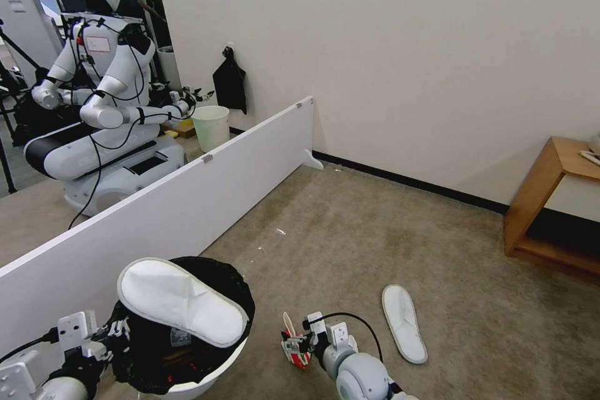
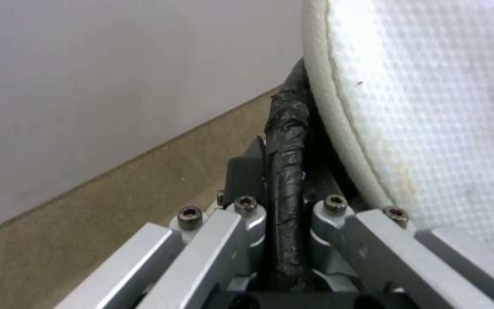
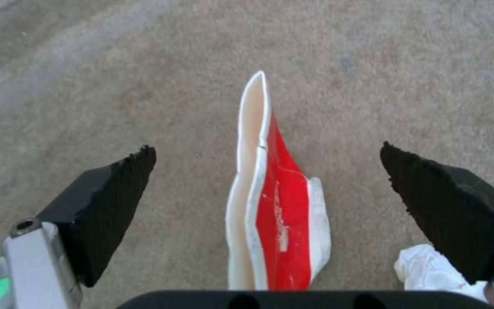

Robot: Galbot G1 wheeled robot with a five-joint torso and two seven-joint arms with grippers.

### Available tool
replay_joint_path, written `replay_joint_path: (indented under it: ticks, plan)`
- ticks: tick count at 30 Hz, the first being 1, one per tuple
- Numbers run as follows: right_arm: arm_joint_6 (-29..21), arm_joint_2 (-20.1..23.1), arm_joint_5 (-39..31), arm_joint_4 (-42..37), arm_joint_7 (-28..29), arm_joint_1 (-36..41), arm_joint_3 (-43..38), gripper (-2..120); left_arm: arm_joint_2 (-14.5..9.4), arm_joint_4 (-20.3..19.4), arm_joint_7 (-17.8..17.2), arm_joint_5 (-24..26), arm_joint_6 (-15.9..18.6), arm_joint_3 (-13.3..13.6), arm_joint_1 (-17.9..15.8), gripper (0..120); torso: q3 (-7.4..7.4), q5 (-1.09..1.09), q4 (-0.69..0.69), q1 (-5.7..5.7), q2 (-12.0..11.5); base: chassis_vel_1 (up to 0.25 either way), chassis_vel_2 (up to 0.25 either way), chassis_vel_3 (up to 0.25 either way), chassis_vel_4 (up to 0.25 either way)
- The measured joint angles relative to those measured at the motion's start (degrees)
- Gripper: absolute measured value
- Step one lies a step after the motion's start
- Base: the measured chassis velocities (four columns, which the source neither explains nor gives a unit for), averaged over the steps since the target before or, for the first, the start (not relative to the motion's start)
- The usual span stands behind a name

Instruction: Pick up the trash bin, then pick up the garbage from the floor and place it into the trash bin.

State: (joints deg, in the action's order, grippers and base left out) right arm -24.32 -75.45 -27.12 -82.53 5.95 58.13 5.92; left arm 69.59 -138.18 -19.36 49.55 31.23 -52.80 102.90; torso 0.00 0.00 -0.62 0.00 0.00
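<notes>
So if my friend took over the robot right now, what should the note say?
Left hand: shut on the trash bin rim, holding the bin by the white board.
Right hand: open, fingers either side of the crushed red-white cup on the carpet; a white tissue lies beside it.
Done: one white slipper rests across the bin's top.
Left: grab the cup, the tissue, and the second slipper on the floor.

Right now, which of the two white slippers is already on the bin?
The white fabric slipper lying across the black-bagged rim of the white trash bin; the other white slipper lies flat on the carpet.
</notes>
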Motion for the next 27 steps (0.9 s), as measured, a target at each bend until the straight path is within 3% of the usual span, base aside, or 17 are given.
replay_joint_path:
  ticks: [16,18,22,23,27]
  plan:
    - [-1.1,-0.4,-0.1,2.5,0.4,-1.2,0.1,98,0.0,0.3,0.1,0.1,-0.1,0.1,-0.3,4,0.00,0.00,0.00,0.00,0.0,0.000,0.000,0.000,0.000]
    - [-1.2,-0.8,-0.1,3.3,0.1,-1.6,0.4,90,0.0,0.3,0.1,0.1,-0.2,0.1,-0.3,4,0.00,0.00,0.00,0.00,0.0,0.000,0.000,0.000,0.000]
    - [-1.2,-0.9,-0.1,3.5,0.0,-1.7,0.4,85,0.0,0.3,0.1,0.1,-0.2,0.1,-0.4,4,0.00,0.00,0.00,0.00,0.0,0.000,0.000,0.000,0.000]
    - [-1.2,-1.2,-0.1,4.1,-0.1,-1.9,0.5,73,-0.1,0.3,0.1,0.2,-0.2,0.0,-0.4,4,0.00,0.00,0.00,0.00,0.0,0.000,0.000,0.000,0.000]
    - [-1.2,-1.6,0.0,4.9,-0.1,-2.3,0.9,60,-0.2,0.4,0.1,0.4,-0.2,-0.2,-0.4,4,0.00,0.00,0.00,0.00,0.0,0.000,0.000,0.000,0.000]
